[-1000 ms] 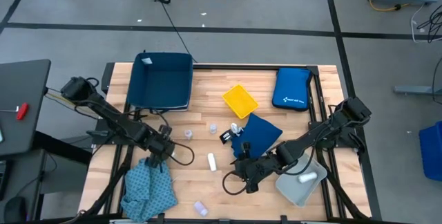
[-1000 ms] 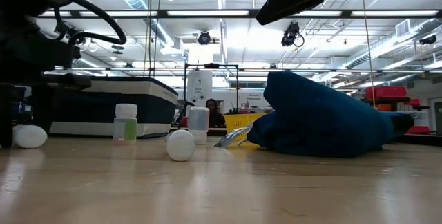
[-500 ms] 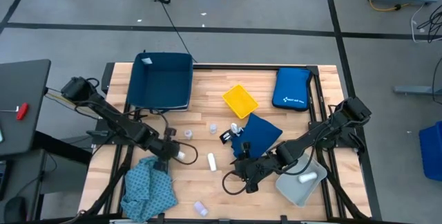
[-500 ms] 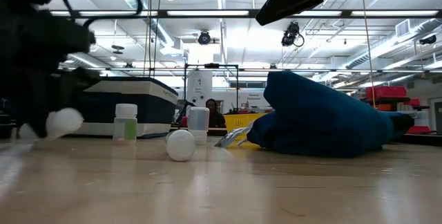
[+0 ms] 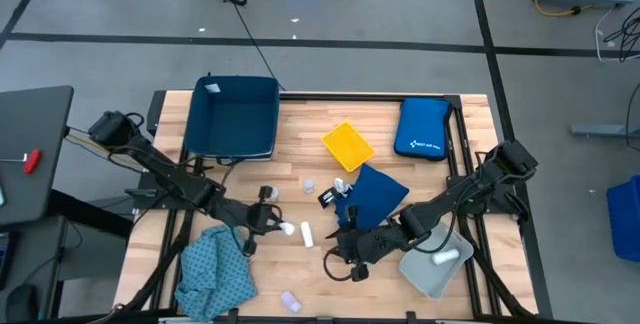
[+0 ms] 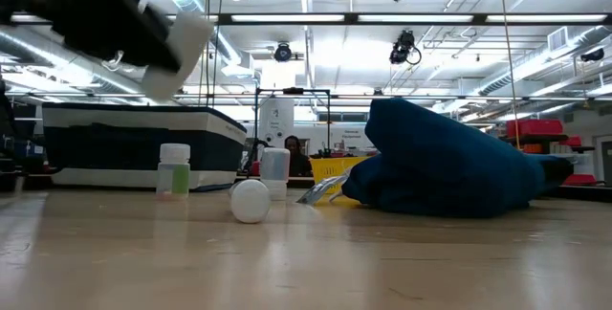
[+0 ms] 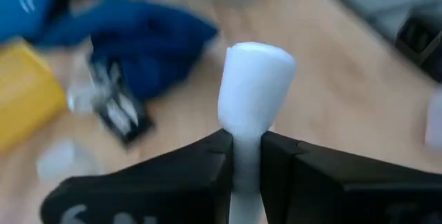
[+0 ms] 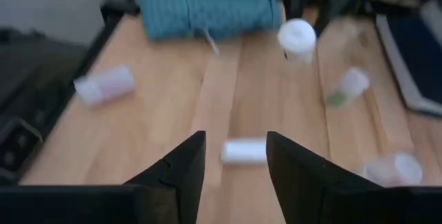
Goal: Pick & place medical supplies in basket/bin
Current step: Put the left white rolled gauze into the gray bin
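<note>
Jaws of my left gripper point(image 7: 247, 156) are pinched on a white roll point(image 7: 254, 86), lifted off the tabletop point(image 5: 470, 114) just beside the teal cloth point(image 5: 214, 274). I judge this the carry step: next comes a swing to mid-table to meet my right gripper, then a handover. My right gripper point(image 8: 235, 156), jaws spread and empty, hovers over another roll point(image 8: 244, 151). Motion blur hides the tiny vials' details, and my arm cuts off the navy cloth point(image 5: 378, 196).

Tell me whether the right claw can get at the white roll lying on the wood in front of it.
Probably yes: the right claw stands open facing the white roll, with bare table between them.
</note>
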Motion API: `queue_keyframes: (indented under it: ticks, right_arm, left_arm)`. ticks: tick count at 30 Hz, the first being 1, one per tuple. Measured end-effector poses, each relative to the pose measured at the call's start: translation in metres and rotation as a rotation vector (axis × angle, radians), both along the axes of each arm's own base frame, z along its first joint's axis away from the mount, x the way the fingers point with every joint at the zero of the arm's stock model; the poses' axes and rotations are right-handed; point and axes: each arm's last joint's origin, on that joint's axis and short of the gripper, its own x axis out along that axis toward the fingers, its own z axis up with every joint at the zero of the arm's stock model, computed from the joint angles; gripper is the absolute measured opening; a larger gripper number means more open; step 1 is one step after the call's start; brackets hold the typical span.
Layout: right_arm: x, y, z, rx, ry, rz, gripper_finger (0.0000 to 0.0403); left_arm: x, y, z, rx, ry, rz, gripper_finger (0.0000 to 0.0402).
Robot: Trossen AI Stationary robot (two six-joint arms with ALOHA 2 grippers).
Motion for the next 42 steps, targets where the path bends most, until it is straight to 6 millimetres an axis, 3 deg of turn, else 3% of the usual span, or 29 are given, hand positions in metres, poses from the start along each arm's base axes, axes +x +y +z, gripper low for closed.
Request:
queue_keyframes:
  ticks: [6,15,22,32,42]
  right_arm:
    - [0.006,-0.008,-0.008,0.022,-0.213,0.022,0.016]
    - [-0.006,-0.04,-0.032,0.028,-0.522,-0.006,0.016]
    - [0.004,-0.061,-0.026,0.022,-0.567,-0.056,0.0168]
    - [0.011,-0.08,-0.025,0.107,-0.567,-0.014,0.0252]
    - [0.014,-0.09,-0.025,0.089,-0.57,-0.035,0.0258]
  left_arm:
    - [0.002,-0.001,0.013,-0.01,-0.228,-0.037,0.0041]
    - [-0.007,0.022,0.004,-0.052,-0.398,0.048,0.0041]
    - [-0.003,0.037,0.005,-0.079,-0.461,0.072,0.0041]
    - [0.004,0.037,-0.004,-0.105,-0.488,0.067,0.0041]
    - [0.01,0.035,-0.008,-0.168,-0.59,0.075,0.0041]
